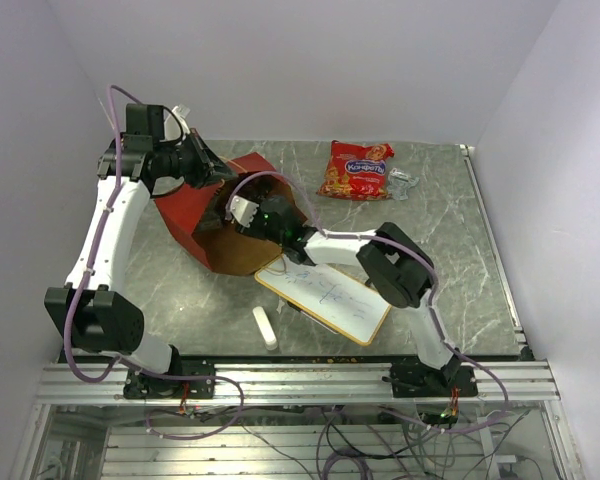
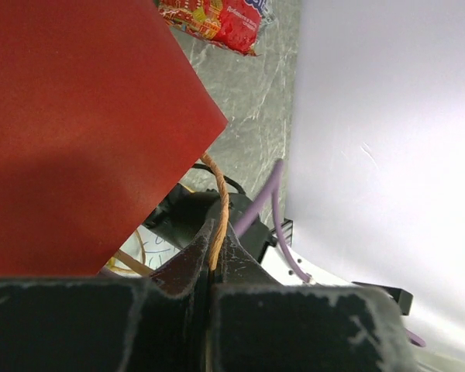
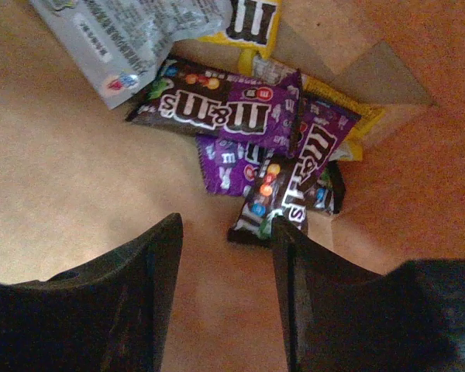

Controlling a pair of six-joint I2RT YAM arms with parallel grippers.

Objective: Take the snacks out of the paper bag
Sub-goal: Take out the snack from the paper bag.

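The red paper bag (image 1: pixel 192 215) lies tipped on the table, its brown mouth facing the right arm. My left gripper (image 1: pixel 208 165) is shut on its twine handle (image 2: pixel 221 198), beside the red bag wall (image 2: pixel 77 132). My right gripper (image 1: pixel 242 212) reaches into the bag mouth, open and empty (image 3: pixel 226 232). Just ahead of it on the kraft inside (image 3: pixel 70 194) lie purple candy packs (image 3: pixel 225 108), a dark pack (image 3: pixel 283 194) near the right fingertip, a yellow pack (image 3: pixel 252 19) and a silvery wrapper (image 3: pixel 132 39). The large red-orange bag (image 1: pixel 357 170) lies on the table outside.
A white whiteboard (image 1: pixel 325 298) lies under the right arm, near the bag mouth. A small white eraser stick (image 1: pixel 265 327) lies near the front edge. A small silvery wrapper (image 1: pixel 403 183) sits right of the red-orange bag. White walls enclose the table.
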